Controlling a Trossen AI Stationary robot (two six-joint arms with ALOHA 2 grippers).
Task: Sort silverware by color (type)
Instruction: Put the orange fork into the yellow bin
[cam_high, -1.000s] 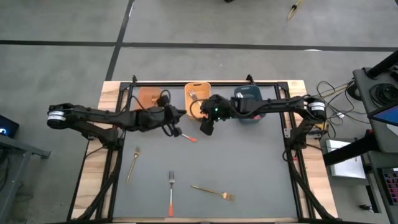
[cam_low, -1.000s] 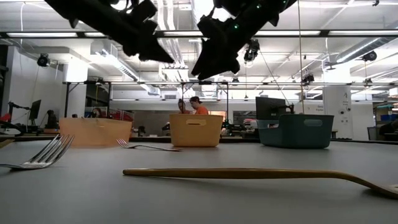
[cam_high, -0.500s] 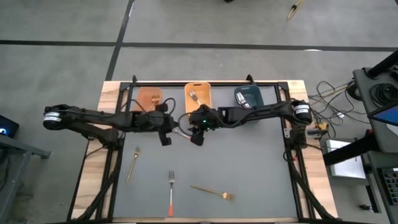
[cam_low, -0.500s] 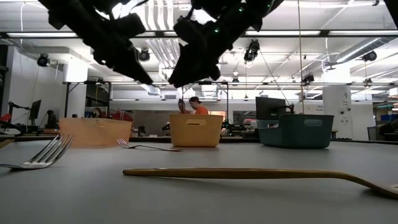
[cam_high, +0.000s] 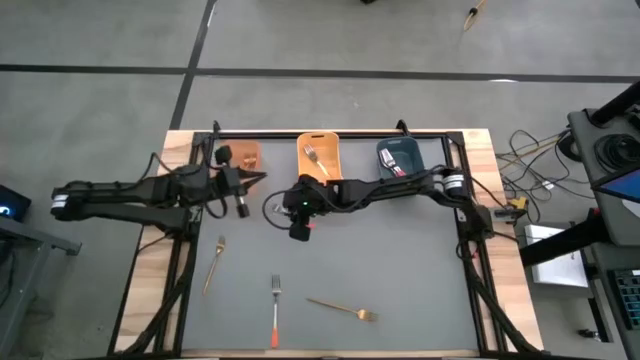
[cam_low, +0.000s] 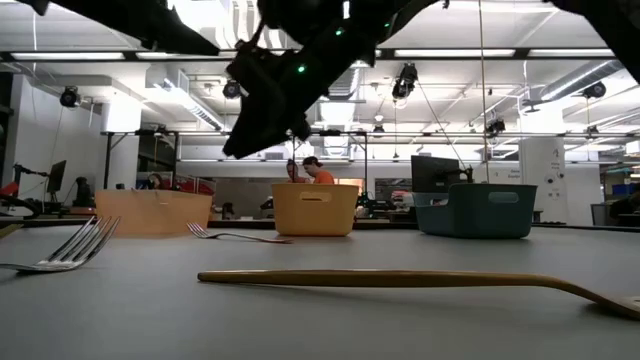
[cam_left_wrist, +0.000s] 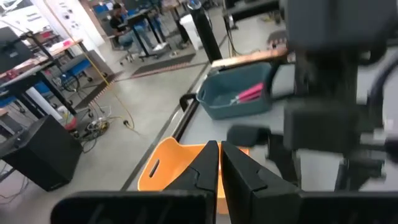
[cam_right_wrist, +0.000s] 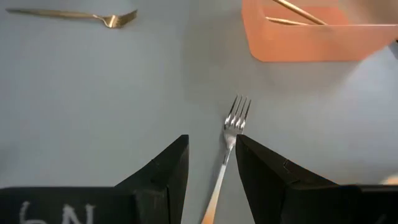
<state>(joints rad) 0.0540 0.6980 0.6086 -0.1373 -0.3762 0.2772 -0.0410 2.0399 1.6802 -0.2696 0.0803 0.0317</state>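
Target fork (cam_right_wrist: 233, 124): slim, silver tines, orange handle. It lies flat on bench (cam_high: 400, 260), center, nearer back edge; only the tines and the orange handle tip (cam_high: 310, 226) show in high view, middle hidden under the arm.

R gripper (cam_high: 299, 230) hovers above it, fingers apart w/ moderate gap, nothing clamped; fork shows in the gap in wrist view.

L gripper (cam_high: 258, 178) closed tight, empty, over back-left area beside peach bin (cam_high: 245, 153), which it partly covers.

Back edge, L to R: peach bin w/ gold forks, orange bin (cam_high: 318, 150), blue bin (cam_high: 400, 153) w/ pink handles.

Loose near front edge: gold fork (cam_high: 212, 262) left, orange-handled fork (cam_high: 275, 312) center, second gold fork (cam_high: 343, 307) beside it.
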